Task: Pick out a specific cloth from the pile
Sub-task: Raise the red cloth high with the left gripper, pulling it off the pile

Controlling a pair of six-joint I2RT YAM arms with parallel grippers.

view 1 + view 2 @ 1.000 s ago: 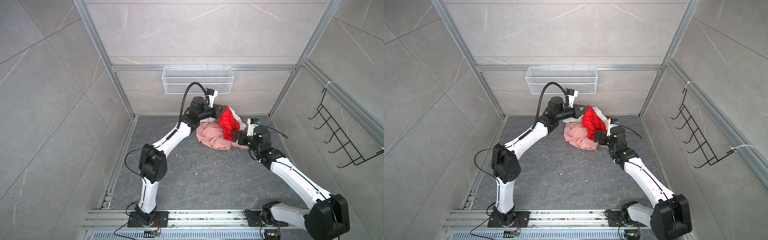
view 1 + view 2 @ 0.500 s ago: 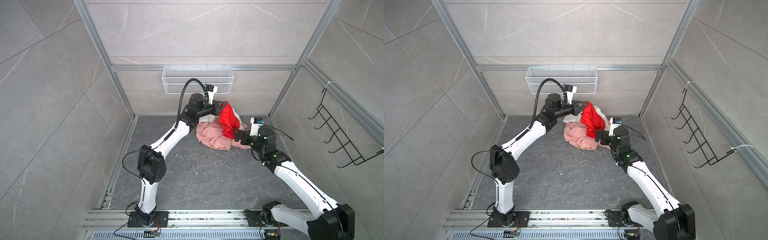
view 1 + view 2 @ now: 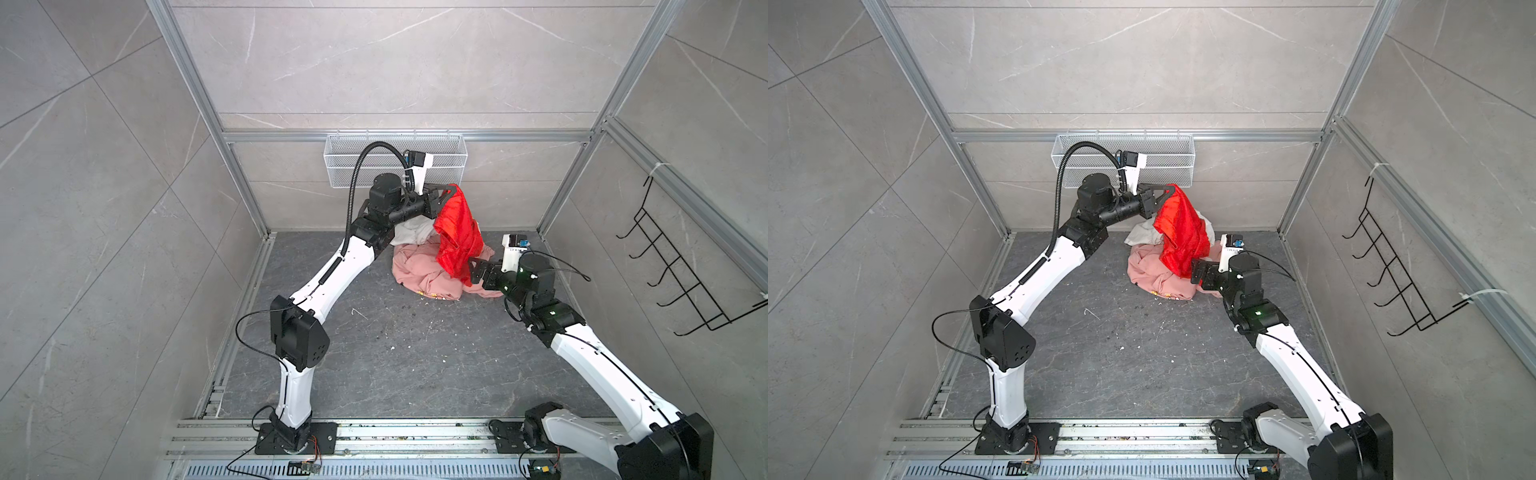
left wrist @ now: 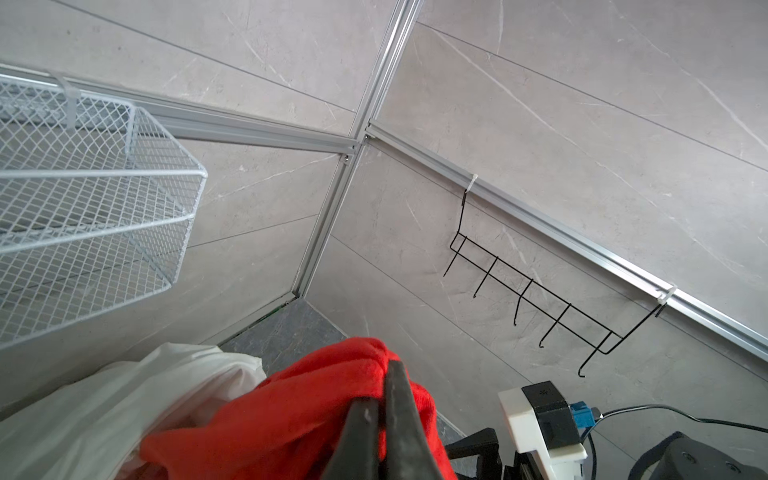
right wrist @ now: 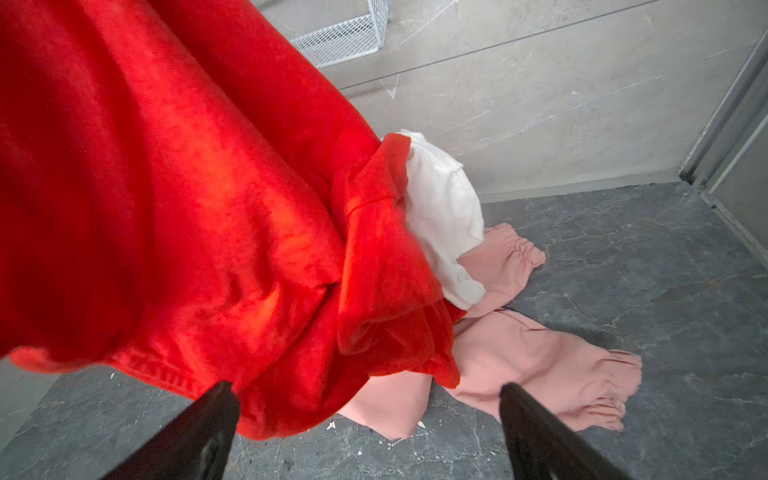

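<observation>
arms (image 3: pixel 332 274): white shells, black joints
elbow (image 3: pixel 299 336): black box, small round holes
hose (image 3: pixel 353 180): black, ribbed
wrist camera (image 3: pixel 511 249): white mount, blue plug
right gripper (image 5: pixel 365 387): black, tapered fingers
bases (image 3: pixel 291 440): black plates

Front floor (image 3: pixel 395 353) open; wire basket (image 3: pixel 449 162) on back wall (image 3: pixel 291 199) overhangs pile (image 3: pixel 415 274).

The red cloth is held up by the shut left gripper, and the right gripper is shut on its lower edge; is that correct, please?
No: in the right wrist view the right gripper is open, jaws spread wide by the lower edge of the red cloth. The shut left gripper holds it up.
</observation>
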